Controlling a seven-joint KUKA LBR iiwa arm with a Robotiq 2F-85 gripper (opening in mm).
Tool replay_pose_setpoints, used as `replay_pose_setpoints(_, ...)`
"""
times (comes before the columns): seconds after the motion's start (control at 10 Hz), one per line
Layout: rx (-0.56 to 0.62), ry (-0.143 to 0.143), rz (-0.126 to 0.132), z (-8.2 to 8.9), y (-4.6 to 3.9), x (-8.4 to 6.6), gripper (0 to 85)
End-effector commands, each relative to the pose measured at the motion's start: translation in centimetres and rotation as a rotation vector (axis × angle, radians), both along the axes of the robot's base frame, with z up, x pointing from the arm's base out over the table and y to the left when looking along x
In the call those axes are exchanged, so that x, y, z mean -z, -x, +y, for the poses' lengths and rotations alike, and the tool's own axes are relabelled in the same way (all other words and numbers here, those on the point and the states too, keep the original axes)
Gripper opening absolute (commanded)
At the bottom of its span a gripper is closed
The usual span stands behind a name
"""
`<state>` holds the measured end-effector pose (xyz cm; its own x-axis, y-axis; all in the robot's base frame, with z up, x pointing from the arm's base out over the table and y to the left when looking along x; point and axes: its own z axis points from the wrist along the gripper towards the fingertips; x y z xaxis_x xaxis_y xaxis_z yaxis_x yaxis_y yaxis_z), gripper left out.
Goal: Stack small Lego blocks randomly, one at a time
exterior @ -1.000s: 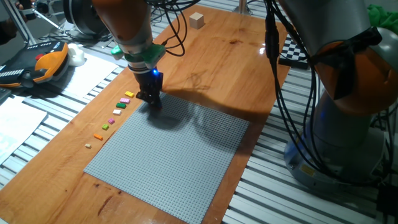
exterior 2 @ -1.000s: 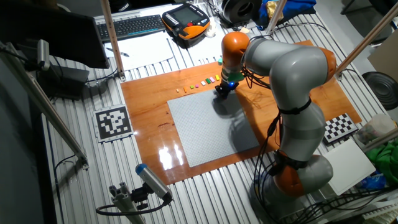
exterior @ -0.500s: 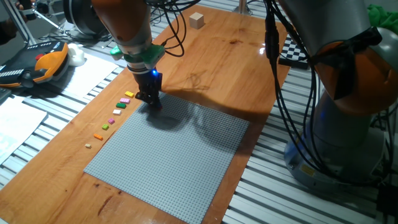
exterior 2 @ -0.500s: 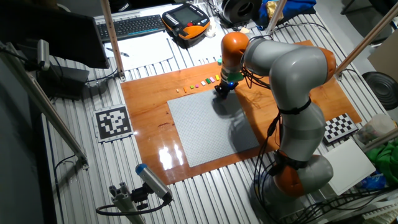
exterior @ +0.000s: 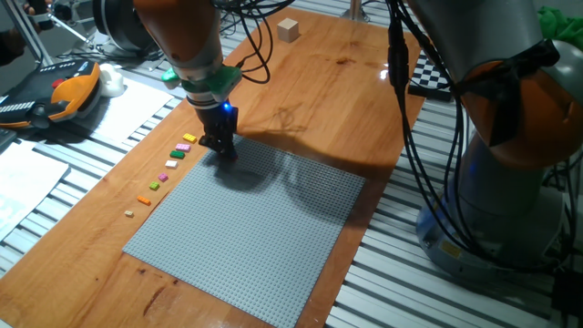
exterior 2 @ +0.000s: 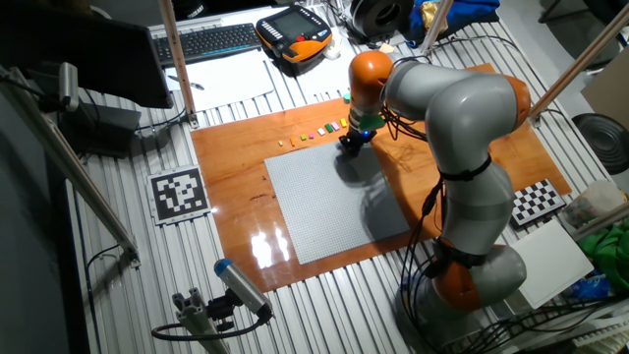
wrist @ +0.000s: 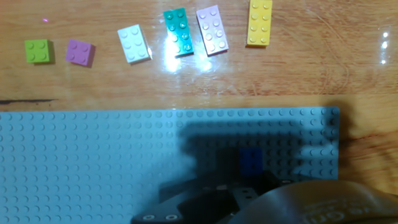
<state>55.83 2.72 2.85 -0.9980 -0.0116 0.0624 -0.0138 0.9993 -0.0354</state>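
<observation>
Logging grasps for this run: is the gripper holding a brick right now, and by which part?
Cannot tell: the gripper is down at the baseplate, its fingertips hidden.

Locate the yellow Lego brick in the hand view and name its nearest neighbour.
The yellow brick lies on the wooden table at the top right of the hand view, the right-hand end of the row, beside the pink brick.

My arm reaches over to the far corner of the grey baseplate, wrist bent straight down with a blue light glowing on it, and my gripper points vertically downward, its dark fingertips hiding their gap.
</observation>
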Motion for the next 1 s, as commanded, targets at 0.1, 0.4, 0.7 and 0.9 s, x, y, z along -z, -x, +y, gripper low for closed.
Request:
replay_pose_setpoints(0.1, -0.004, 0.005, 0.0, 0.01, 0.05, 0.07, 0.0)
replay_pose_setpoints(0.4, -0.002, 0.004, 0.002, 0.12, 0.1, 0.04, 0.0)
replay_pose_setpoints(0.7, 0.007, -0.008, 0.006, 0.03, -0.04, -0.08, 0.0)
replay_pose_setpoints(0.9, 0.029, -0.014, 0.001, 0.07, -0.05, -0.16, 0.0)
